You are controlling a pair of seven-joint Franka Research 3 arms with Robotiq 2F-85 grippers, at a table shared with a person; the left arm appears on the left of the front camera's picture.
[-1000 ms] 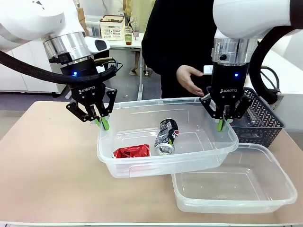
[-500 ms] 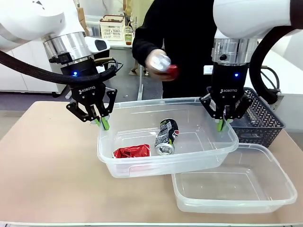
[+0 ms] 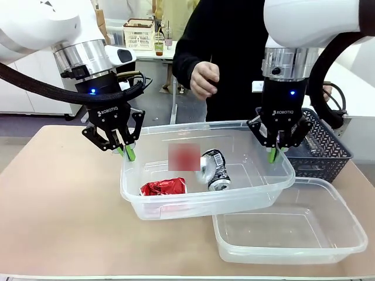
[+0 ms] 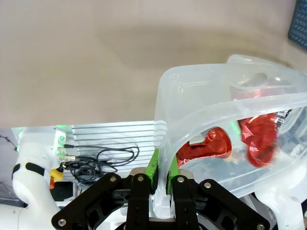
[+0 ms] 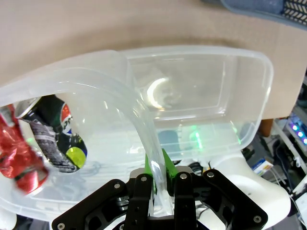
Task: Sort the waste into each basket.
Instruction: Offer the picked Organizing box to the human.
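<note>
Clear plastic rectangular tub (image 3: 193, 205), pinched at opposite rims by the left gripper (image 3: 128, 152) and right gripper (image 3: 273, 154), holds a crushed red can (image 3: 163, 187) and a silver-black can (image 3: 215, 170). A second clear tub (image 3: 275, 257) lies partly beneath it.

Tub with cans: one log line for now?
left claw: shut on tub | right claw: shut on tub | inside: red can, black can
</note>
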